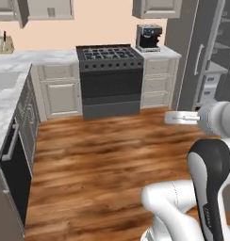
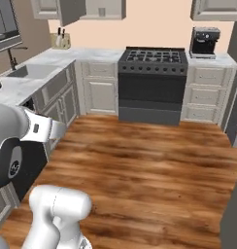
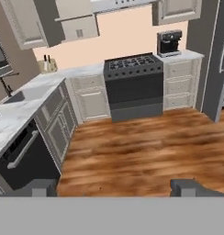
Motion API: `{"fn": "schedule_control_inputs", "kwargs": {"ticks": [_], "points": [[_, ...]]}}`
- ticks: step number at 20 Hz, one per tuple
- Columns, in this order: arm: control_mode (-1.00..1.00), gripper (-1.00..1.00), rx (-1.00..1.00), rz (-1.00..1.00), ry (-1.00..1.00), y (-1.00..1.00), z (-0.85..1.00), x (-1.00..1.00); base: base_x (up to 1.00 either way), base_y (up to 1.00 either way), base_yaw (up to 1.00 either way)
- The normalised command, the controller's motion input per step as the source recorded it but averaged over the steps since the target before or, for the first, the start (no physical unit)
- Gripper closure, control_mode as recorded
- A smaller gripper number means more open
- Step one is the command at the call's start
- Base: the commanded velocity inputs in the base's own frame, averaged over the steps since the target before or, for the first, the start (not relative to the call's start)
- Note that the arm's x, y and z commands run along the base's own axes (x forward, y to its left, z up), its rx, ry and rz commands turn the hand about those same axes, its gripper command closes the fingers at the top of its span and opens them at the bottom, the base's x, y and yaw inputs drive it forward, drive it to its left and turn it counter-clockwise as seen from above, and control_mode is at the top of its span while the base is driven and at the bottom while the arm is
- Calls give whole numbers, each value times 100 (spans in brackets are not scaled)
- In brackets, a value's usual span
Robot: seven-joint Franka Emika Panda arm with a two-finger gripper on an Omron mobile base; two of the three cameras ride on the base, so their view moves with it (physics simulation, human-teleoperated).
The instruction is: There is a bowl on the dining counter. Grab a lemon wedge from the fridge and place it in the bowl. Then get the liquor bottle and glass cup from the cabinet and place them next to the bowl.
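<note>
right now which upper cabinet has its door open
The upper cabinet left of the stove, above the knife block: its door juts out, while the upper cabinet over the coffee machine is shut.

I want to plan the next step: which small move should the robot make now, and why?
Probably drive right toward the fridge, whose door looks open at the view's right edge. The pincer is open and empty over bare floor, and the lemon wedge comes first.

No readable text, label, brand or number is showing anywhere; the small mark on the robot's dark joint is too blurred to read.
</note>
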Motion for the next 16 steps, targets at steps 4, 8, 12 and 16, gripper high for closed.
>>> {"fn": "schedule_control_inputs", "kwargs": {"ticks": [4,8,12,16], "points": [[100,-100,0,0,0,0,0,0,100,69,-1],[100,-100,0,0,0,0,0,0,100,22,0],[100,-100,0,0,0,0,0,0,100,1,-1],[100,-100,0,0,0,0,0,0,100,7,0]]}}
